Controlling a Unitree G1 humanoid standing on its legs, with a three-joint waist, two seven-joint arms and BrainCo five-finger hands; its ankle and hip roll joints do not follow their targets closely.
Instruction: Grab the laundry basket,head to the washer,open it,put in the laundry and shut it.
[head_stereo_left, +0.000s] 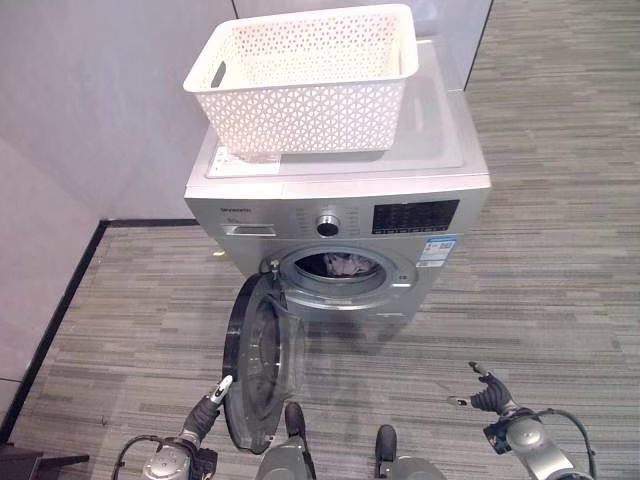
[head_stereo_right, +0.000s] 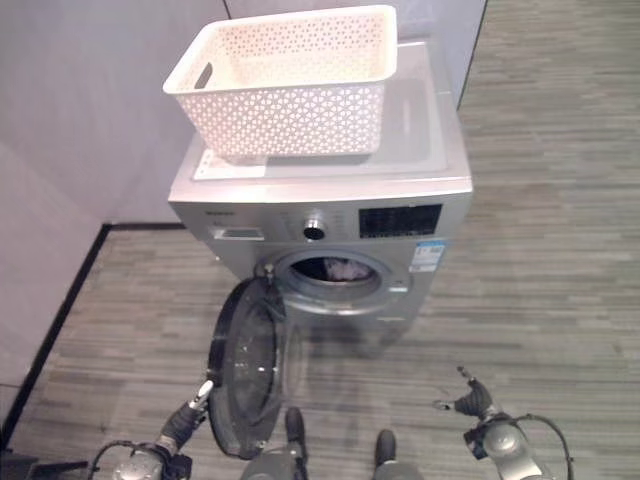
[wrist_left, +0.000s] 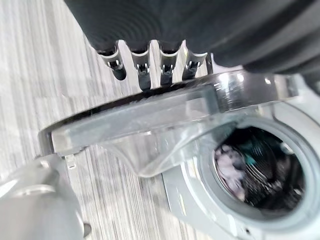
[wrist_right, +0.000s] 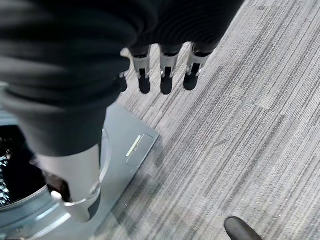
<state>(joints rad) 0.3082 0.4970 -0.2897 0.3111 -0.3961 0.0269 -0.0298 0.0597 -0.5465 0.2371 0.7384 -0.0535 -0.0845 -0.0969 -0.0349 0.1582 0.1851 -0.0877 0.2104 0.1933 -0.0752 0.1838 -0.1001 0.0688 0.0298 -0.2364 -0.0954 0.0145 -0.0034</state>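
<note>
Nearest the head camera, at about seven o'clock in the left eye view, the left hand reaches up with its fingers fairly straight and relaxed, lying against the outer rim of the washer door; it grips nothing. At about five o'clock the right hand hangs over the bare striped floor, well apart from the machine, fingers loosely extended and empty. The door stands swung wide open, hinged on its left side, its glass bowl facing the drum opening. Inside the drum, the laundry already lies in a pale and dark bundle, clear of the opening's lip as far as can be seen. The laundry basket sits on top of the washer at twelve o'clock, and looks empty. So the step in hand appears to be shutting the door. To do it well, the left hand should keep flat contact on the rim on the side away from the hinge, and push in an arc toward one o'clock, following the swing rather than shoving straight. A firm final press is likely needed for the latch to catch. The main risk is fingers slipping off the curved rim, or cloth sagging into the seal.
</note>
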